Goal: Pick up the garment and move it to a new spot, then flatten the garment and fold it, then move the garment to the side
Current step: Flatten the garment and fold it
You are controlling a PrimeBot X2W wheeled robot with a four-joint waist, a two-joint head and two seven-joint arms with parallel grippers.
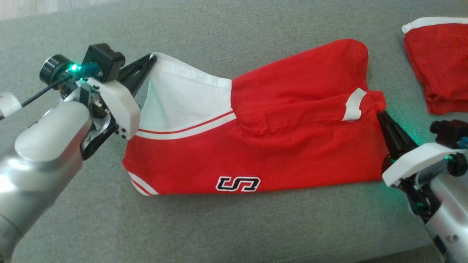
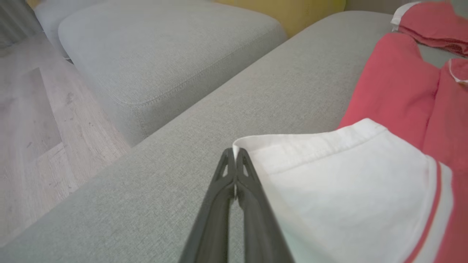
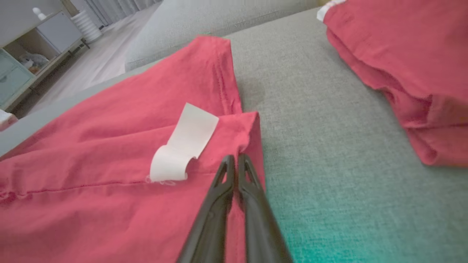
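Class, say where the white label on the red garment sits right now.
In the head view the white label lies at the right end of the red garment, just left of the right gripper, which pinches that edge.

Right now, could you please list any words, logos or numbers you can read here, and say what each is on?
"S": stylised black-and-white emblem on the red garment; it may include a second letter, I cannot tell.
White tag on the same garment: no print visible.

A second red cloth (image 1: 440,62) lies bunched at the far right of the grey couch (image 1: 256,226). A grey footstool (image 2: 161,51) stands beside the couch on wooden floor (image 2: 33,146).
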